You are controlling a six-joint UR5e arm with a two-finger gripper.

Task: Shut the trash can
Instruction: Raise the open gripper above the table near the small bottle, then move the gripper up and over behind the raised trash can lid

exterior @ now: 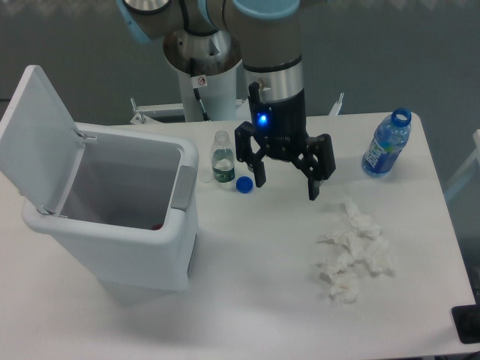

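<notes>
The trash can (120, 217) is a large white bin at the left of the table. Its flat lid (34, 131) stands swung up and back on the far-left side, so the inside shows. A grey tab (181, 187) sits on its right wall. My gripper (286, 187) hangs over the table to the right of the can, well apart from it. Its two black fingers are spread wide, open, with nothing between them.
A small clear bottle (222, 157) stands uncapped just right of the can, with its blue cap (244, 184) lying beside it. A blue bottle (386, 145) stands at the far right. Crumpled white tissues (352, 251) lie at the front right. The arm's base (204, 67) is behind.
</notes>
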